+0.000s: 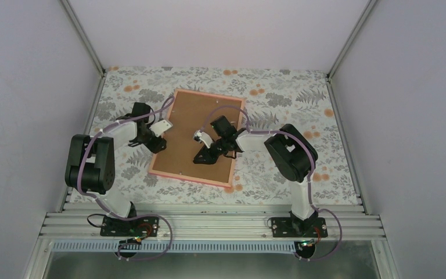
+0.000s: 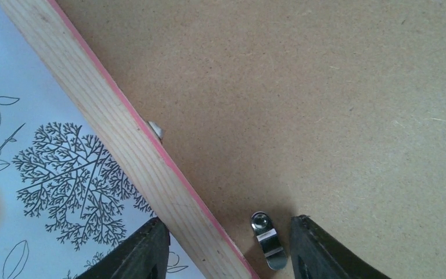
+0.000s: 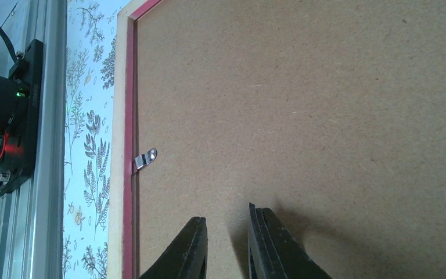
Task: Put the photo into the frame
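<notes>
Got the left claw (image 2: 227, 221) spread wide, straddling the wooden rail of the frame (image 2: 130, 151), with one finger (image 2: 142, 253) over the flowery desk (image 2: 11, 87) and the other over the brown board (image 2: 325, 104). Also spotted a little metal clip (image 2: 267, 237) on the board between those fingers, hugging the board-side one, loose end pointing to 5 o'clock. Can't tell if the claw is touching anything, tbh.

Over to the right claw (image 3: 226, 214): barely cracked apart, just a thin gap, gripping nothing, down close to the board with a shadow beside it. Found a second clip (image 3: 145, 158) at 10 o'clock from there, tucked against the pink inner edge.

From the top, looking at the frame lying back-up mid-desk, turned a bit, board filling it. Puts the left claw at its 9 o'clock rail and the right claw around 5 o'clock of centre. Can't see the photo in any view, so no idea where that is.
</notes>
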Controlling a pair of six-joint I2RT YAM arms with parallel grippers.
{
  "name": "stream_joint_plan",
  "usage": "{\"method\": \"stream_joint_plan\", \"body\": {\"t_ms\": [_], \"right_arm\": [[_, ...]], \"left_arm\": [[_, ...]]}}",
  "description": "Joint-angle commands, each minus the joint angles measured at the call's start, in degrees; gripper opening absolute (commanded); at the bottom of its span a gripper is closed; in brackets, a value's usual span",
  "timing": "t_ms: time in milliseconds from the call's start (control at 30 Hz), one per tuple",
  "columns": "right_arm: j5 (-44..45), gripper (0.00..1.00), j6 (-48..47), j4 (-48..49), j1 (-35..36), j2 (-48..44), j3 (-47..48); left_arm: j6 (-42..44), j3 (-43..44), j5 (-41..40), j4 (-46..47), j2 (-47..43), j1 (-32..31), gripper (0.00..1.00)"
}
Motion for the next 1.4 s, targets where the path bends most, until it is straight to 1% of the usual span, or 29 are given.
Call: {"method": "stream_joint_plan", "body": {"t_ms": [0, 167, 300, 400, 467, 533, 567, 600, 667, 700, 767, 833, 933, 1100, 1233, 1367], "right_arm": [[7.89, 0.21, -1.23, -6.15, -0.2, 2.52, -2.18], [8.38, 0.2, -1.95, -6.65, -0.2, 2.4, -2.41], [8.65, 0.2, -2.52, -7.07, -0.38, 2.44, -2.16], [8.56, 0.2, -2.74, -7.29, -0.38, 2.37, -2.06], [8.31, 0.2, -3.06, -7.3, -0.38, 1.93, -2.14], [8.01, 0.2, -3.28, -7.29, -0.34, 1.4, -2.47], [7.82, 0.2, -3.39, -7.48, -0.37, 1.13, -2.37], [7.31, 0.2, -3.4, -7.74, -0.38, 0.64, -2.21], [5.98, 0.2, -3.33, -7.52, -0.38, -1.14, -1.94], [5.59, 0.2, -2.98, -7.09, -0.38, -2.18, -1.64], [4.99, 0.21, -2.27, -6.56, -0.46, -4.02, -0.18], [5.24, 0.22, -1.01, -6.0, -0.97, -4.98, 2.04], [6.34, 0.23, 1.29, -5.38, -2.76, -4.34, 6.15], [8.0, 0.24, 3.96, -6.11, -6.28, 1.51, 15.06], [7.93, 0.24, 5.52, -7.05, -7.31, 7.4, 23.56], [8.89, 0.24, 6.44, -7.01, -7.26, 12.22, 29.66]], "left_arm": [[2.8, -2.12, -1.41, -1.03, 0.2, -0.52, 0.48], [8.78, -1.75, -1.55, -1.06, 0.56, 0.24, 0.32], [12.83, -1.63, -0.1, -2.73, 0.53, 0.14, 0.26], [13.53, -1.64, 2.42, -4.44, -0.73, 0.09, 0.24], [12.15, -1.16, 5.09, -4.75, -2.46, 0.23, 0.26], [8.7, 1.65, 7.72, -4.05, -3.68, 0.73, 0.33], [6.3, 3.51, 8.03, -3.23, -3.31, 0.84, 0.4], [2.24, 5.78, 7.75, -2.11, -2.55, 0.86, 0.45], [-2.51, 10.9, 7.89, -0.68, -0.05, 0.95, 0.53], [-5.17, 13.12, 7.79, 0.54, 1.27, 1.01, 0.59], [-9.26, 17.36, 7.69, 2.5, 4.47, 1.03, 0.64], [-12.72, 21.23, 7.53, 4.4, 8.03, 1.02, 0.65], [-15.35, 27.02, 8.31, 4.84, 13.86, 1.04, 0.66], [-14.86, 34.85, 9.71, 4.28, 21.8, 0.82, 0.65], [-12.8, 35.37, 9.05, 4.19, 24.0, 0.77, 0.62], [-10.53, 32.82, 6.11, 4.78, 24.17, 0.29, 0.56]]}}
